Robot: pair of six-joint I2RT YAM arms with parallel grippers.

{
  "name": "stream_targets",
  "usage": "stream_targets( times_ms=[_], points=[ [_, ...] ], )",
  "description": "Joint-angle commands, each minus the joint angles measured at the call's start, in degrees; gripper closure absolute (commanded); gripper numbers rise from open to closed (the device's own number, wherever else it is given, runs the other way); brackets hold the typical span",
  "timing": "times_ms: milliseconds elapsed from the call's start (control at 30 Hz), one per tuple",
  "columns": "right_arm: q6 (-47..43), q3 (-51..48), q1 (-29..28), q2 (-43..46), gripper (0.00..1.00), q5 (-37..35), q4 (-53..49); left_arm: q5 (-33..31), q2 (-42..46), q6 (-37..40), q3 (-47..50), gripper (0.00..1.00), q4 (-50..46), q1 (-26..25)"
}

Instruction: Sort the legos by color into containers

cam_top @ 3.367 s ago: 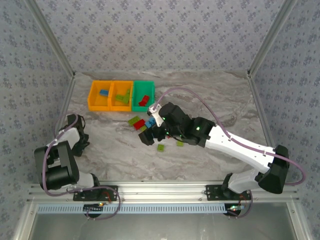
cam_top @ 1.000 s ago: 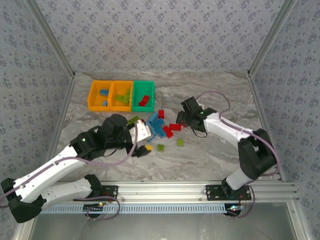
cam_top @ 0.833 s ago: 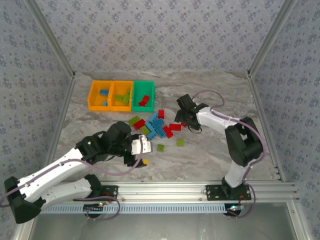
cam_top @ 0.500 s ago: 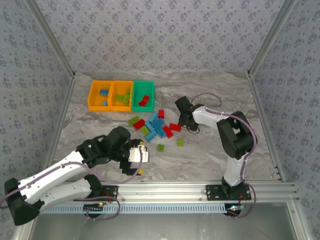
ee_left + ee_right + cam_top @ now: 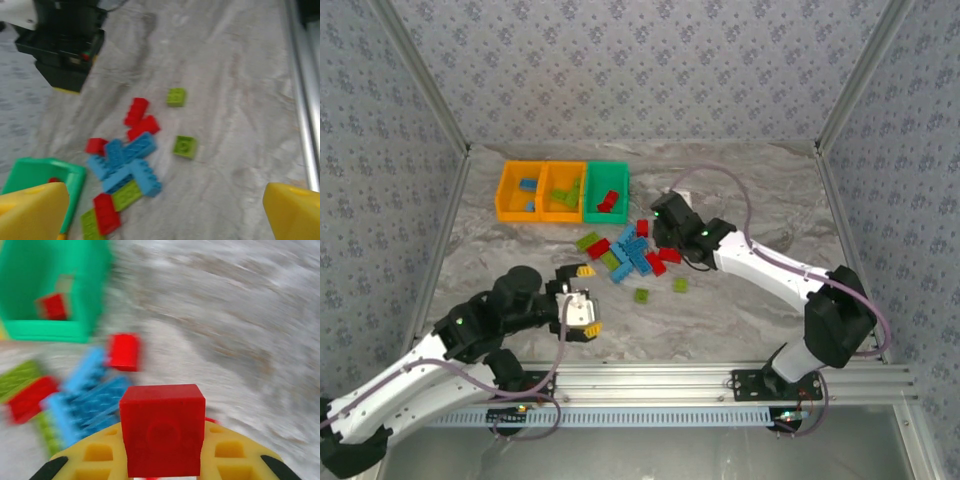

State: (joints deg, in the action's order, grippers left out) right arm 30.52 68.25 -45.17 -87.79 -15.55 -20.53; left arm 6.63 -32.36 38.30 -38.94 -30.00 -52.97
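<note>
**Right gripper** (image 5: pixel 162 464) pinching 1 red brick (image 5: pixel 162 426). The green bin (image 5: pixel 50 331) (2 red pieces inside) lies ahead-left, toward the table's (image 5: pixel 750 175) far edge. Left gripper (image 5: pixel 588 298) is spread and farther off.

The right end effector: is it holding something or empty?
Holding: the right end effector is shut on a red brick, which sits between its yellow fingers in the right wrist view.

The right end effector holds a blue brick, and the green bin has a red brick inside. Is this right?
Not quite. The held brick in the right end effector is red, not blue; the right wrist view shows it. The green bin does have a red brick inside.
</note>
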Motion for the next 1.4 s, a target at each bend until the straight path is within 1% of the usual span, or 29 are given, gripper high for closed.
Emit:
stream_targets(
  times_ms=[0,100,233,300,367,500,533,567,600,700,833,933,1000,1067,1100,1133,1200,1233,1300,1367],
  points=[
    [-9.8,6.5,-1.8,-5.0,0.78,7.7,4.0,-5.8,1.3,-3.7,-0.6,0.01,4.7,1.5],
    [-11.7,17.1,-1.8,-13.9,0.78,6.7,0.5,-6.6,1.3,-6.6,-0.8,0.01,5.8,3.6],
    [-13.7,29.8,-0.6,-26.2,0.79,5.1,-0.2,-11.9,1.4,-14.0,-2.1,0.01,8.5,6.2],
    [-13.8,37.5,0.7,-32.8,0.78,5.6,-1.8,-14.3,1.7,-17.9,-2.0,0.01,10.3,7.6],
    [-13.8,44.1,1.8,-38.4,0.76,7.1,-3.2,-14.9,1.6,-18.2,-1.5,0.01,11.2,8.6],
    [-13.7,57.3,3.3,-47.5,0.66,10.3,-7.0,-14.4,0.6,-16.6,-0.6,0.01,11.7,9.5],
    [-13.8,59.9,3.5,-49.0,0.62,10.6,-8.2,-14.2,0.4,-16.1,-0.5,0.01,11.8,9.5],
    [-13.7,62.6,3.8,-50.4,0.54,11.1,-9.7,-14.0,0.2,-15.2,-0.1,0.01,12.0,9.5],
    [-13.6,65.1,4.1,-51.3,0.5,11.7,-11.2,-13.6,0.2,-14.3,0.3,0.01,12.4,9.5],
    [-14.6,67.4,4.3,-49.8,0.45,11.5,-14.8,-14.4,0.1,-13.6,1.4,0.01,13.5,9.5],
    [-15.8,62.7,4.4,-41.8,0.44,12.4,-17.5,-17.2,-1.3,-14.5,1.5,0.01,14.2,9.6],
    [-16.4,51.1,3.6,-30.9,0.43,12.9,-16.6,-16.9,-3.9,-17.6,1.2,0.01,14.6,10.6],
    [-16.5,38.9,2.5,-21.0,0.42,12.5,-13.4,-14.5,-7.4,-21.5,-0.9,0.01,13.3,12.7],
    [-16.4,28.3,1.2,-11.7,0.38,11.9,-9.5,-13.4,-11.9,-28.5,-5.1,0.01,10.5,15.4],
    [-16.3,22.9,0.4,-6.2,0.35,11.3,-7.9,-13.9,-14.5,-33.1,-7.7,0.03,9.0,16.5],
    [-16.0,18.8,-0.4,-2.2,0.32,10.4,-7.0,-14.7,-16.8,-37.5,-9.8,0.06,7.4,17.5],
    [-14.4,10.2,-2.1,6.5,0.29,7.2,-5.8,-17.2,-22.1,-47.8,-13.5,0.17,4.3,19.7],
    [-13.7,6.9,-2.7,9.8,0.28,5.8,-5.4,-17.5,-24.2,-51.8,-14.1,0.18,3.7,20.9],
    [-11.9,0.8,-3.6,16.0,0.25,3.7,-6.0,-16.0,-29.1,-60.2,-14.0,0.18,5.0,23.3],
    [-10.2,-4.1,-4.2,20.3,0.24,3.2,-8.3,-16.1,-33.6,-68.0,-13.6,0.22,6.6,25.1]
  ],
)
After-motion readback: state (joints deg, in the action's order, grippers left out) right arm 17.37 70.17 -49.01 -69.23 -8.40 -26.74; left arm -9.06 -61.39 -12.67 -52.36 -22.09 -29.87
